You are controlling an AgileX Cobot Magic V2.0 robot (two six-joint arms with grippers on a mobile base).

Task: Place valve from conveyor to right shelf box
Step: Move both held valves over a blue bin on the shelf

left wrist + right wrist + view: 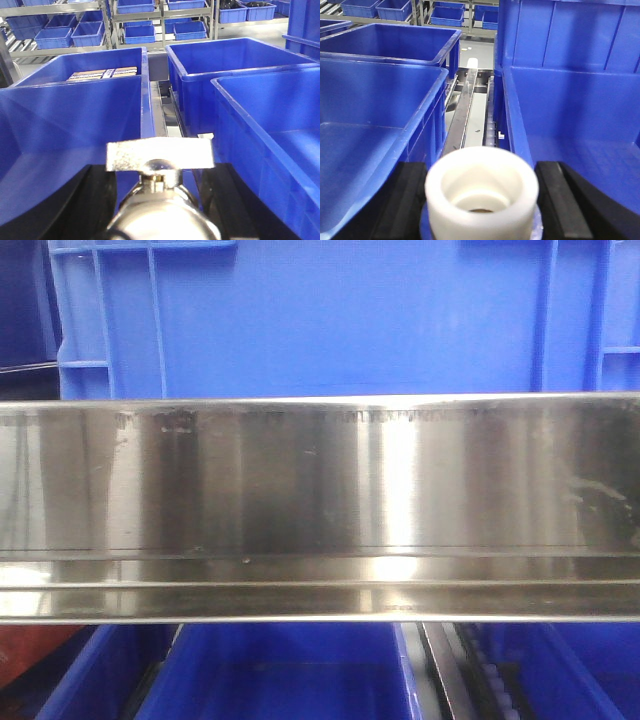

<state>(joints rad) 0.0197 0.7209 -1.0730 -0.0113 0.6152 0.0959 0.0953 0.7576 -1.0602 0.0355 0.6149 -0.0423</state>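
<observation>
White plastic fills the bottom centre of the right wrist view: the right gripper (482, 202) pinches the valve (482, 190) between its black fingers (402, 205), which press against either side of the capped end. The cap's open mouth faces the camera, so the valve's long axis runs straight along the line of sight, pointing away into the frame. Beyond it a narrow steel track (465, 110) runs up the middle, flanked by a blue bin on the left (370, 115) and a taller blue bin on the right (570, 115). In the left wrist view the left gripper (161, 210) clamps a second valve (160, 155), silvery, between dark fingers (100, 200); its flat handle lies crosswise, left to right, above a rounded body whose long axis I cannot tell. Ahead sit four blue bins: an empty one at the near left, one behind it holding brownish packs (102, 74), one at the upper right (235, 65), one at the right edge (280, 130). Racks of small blue bins (55, 37) line the top. The front view shows a brushed stainless shelf rail (320, 490) running across, with a blue crate (330, 320) above it and blue bins, a metal track and something red below.
</observation>
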